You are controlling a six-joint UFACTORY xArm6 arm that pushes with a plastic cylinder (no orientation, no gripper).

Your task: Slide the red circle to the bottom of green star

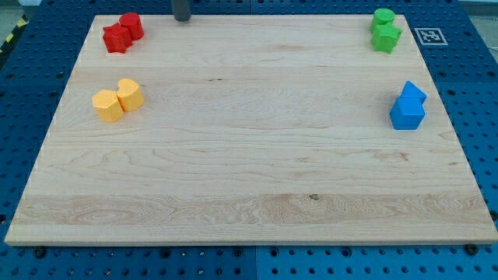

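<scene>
Jaws: none, only my tip (182, 19), rod cropped above, right of red circle (131, 25).

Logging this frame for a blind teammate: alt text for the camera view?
My tip sits at the board's top edge, right of the red circle and red star in the top-left corner. Green circle and green star are top right; two yellow blocks left, two blue blocks right.

Open board centre between red circle (131, 25) and green star (387, 38); yellow pair (117, 100), blue pair (408, 106) edgeward
</scene>
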